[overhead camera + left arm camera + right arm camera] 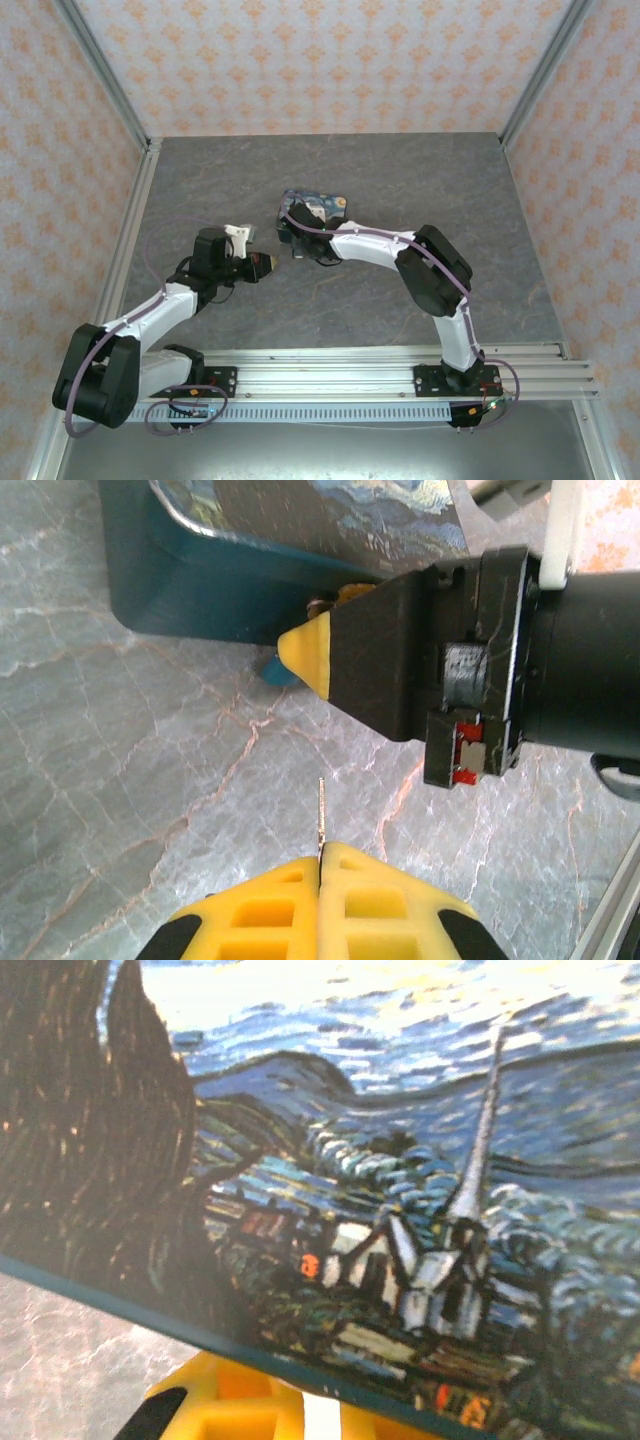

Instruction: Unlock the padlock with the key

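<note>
Left pincer (321,872) clamps the key (321,815); right pincer (321,1415), state unclear, crowds padlock (282,670) beside box (190,595).

Painted box (316,203) on grey marbled table (220,180)

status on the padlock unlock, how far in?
Done: the key is picked up, pinched edge-on in the shut left tool. In hand: it points toward the padlock, which sits at the painted box's edge beside the right tool; bare table separates key tip and lock. Left: close that gap, insert, turn, free the shackle. Whether the right tool grips anything is unclear.
</note>
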`<act>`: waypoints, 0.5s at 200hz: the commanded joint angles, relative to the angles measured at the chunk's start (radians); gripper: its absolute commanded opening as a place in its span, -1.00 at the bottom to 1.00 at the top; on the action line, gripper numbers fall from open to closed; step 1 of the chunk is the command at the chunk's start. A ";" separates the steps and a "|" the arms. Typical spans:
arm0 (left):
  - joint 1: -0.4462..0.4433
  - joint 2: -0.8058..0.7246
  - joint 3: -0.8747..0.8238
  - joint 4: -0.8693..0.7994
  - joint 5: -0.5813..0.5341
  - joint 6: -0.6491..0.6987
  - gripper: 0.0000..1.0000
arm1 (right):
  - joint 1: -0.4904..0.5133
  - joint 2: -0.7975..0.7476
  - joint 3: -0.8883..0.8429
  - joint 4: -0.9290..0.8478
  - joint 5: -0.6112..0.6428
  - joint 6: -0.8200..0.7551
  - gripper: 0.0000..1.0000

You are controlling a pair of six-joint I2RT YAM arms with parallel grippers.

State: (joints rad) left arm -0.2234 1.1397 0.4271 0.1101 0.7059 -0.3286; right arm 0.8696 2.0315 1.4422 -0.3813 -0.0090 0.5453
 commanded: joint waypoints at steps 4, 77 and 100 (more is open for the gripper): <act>-0.019 -0.047 -0.032 0.026 0.017 0.036 -1.00 | -0.009 -0.058 0.013 -0.043 -0.109 -0.005 -1.00; -0.042 -0.124 -0.146 0.206 0.026 0.019 -1.00 | -0.086 -0.109 0.011 -0.099 -0.342 0.026 -1.00; -0.052 -0.125 -0.152 0.243 0.031 0.011 -1.00 | -0.105 -0.127 0.000 -0.093 -0.387 0.041 -1.00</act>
State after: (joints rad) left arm -0.2604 1.0313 0.2855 0.2523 0.7162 -0.3153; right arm 0.7788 1.9747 1.4422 -0.4618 -0.3187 0.5613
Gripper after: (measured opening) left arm 0.048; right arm 0.101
